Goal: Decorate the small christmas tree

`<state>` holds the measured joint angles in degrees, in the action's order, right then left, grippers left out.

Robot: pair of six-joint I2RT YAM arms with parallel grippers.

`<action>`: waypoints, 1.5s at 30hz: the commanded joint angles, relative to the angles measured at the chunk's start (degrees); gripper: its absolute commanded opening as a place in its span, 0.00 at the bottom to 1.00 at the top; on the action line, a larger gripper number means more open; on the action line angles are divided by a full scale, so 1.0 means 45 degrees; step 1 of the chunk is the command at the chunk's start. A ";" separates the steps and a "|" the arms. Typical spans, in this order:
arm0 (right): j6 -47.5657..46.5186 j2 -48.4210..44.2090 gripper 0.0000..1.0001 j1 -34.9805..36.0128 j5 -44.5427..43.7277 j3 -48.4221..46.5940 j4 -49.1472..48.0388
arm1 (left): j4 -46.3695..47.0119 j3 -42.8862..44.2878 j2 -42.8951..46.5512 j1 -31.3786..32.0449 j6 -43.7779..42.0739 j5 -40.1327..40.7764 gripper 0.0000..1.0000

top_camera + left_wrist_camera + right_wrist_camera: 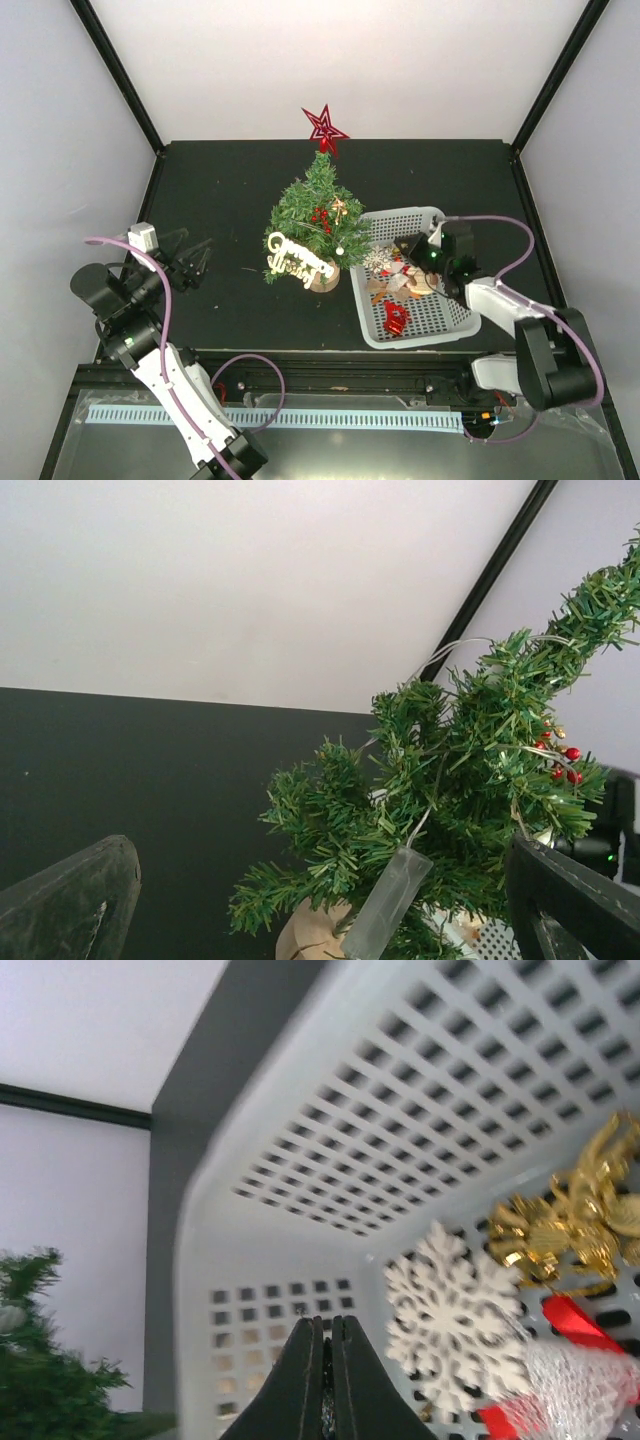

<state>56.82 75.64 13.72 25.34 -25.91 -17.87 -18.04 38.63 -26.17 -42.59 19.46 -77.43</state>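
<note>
**Top external view: right arm over the basket, picking the next ornament**

The small christmas tree (310,222) stands upright near the middle of the dark worktop (230,190). It already carries a red star (325,128) at its tip, red berries (320,214) among the branches and a gold script sign (297,258) low on its near side. Just beside it, on its right, lies the white basket (440,318) of loose ornaments.

The right gripper (404,249) is moving quickly above the basket's far-left corner. In the right wrist view its jaws are pressed together with nothing visible between them. A white snowflake (455,1320), a gold ornament (570,1225) and a red piece (570,1315) lie just to their right. The left gripper (190,262) is well apart from the tree on its left, jaws spread wide and empty, facing the branches.

The step in hand is judged to be picking an ornament. To do it well:

- Keep the jaws shut on the ornament while moving toward the tree.
- Lift straight up, clear of the basket wall. The pieces overlap, so a neighbour may snag and come along.
- Hang it on a bare branch with a light touch. The tree rests only on a small wooden base (310,932) and could tip.
</note>
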 commanded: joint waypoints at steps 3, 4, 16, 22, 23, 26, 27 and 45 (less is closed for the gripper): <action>-0.2497 -0.2214 0.01 -0.0079 -0.1980 -0.1644 0.4848 | -0.1369 0.0891 0.0222 0.0153 -0.1251 -0.0069 0.99; -0.2642 -0.2423 0.01 -0.0091 -0.2070 -0.1720 0.5206 | -0.1663 0.1042 0.0271 0.0222 -0.1509 -0.0017 0.99; -0.4667 -0.5453 0.01 0.0156 -0.2642 -0.2594 0.8720 | -0.6636 0.3895 -0.0691 0.3101 -0.6234 0.1493 0.99; -0.5238 -0.7824 0.01 0.2407 -0.4446 -0.4137 1.0864 | -0.7038 0.4243 -0.1439 0.4449 -0.6943 0.2711 0.99; -0.5282 -0.8026 0.01 0.2903 -0.4624 -0.4529 1.1160 | -0.7061 0.4308 -0.1596 0.4535 -0.7004 0.2799 0.99; -0.5347 -0.8308 0.01 0.5035 -0.5789 -0.5850 1.1860 | -0.7277 0.4522 -0.1981 0.4826 -0.7272 0.3034 0.99; -0.5390 -0.8233 0.01 0.5961 -0.6406 -0.6374 1.2118 | -0.7323 0.4589 -0.2082 0.4917 -0.7350 0.3103 0.99; -0.7589 -0.1133 0.01 1.4354 -1.1431 -1.4752 1.3352 | -0.8998 0.5870 -0.3000 0.5255 -0.8832 -0.1309 0.81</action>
<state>25.76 68.62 77.91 -23.18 -88.16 41.67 -53.91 60.45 -38.48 -19.35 -16.56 -71.05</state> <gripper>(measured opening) 0.013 0.854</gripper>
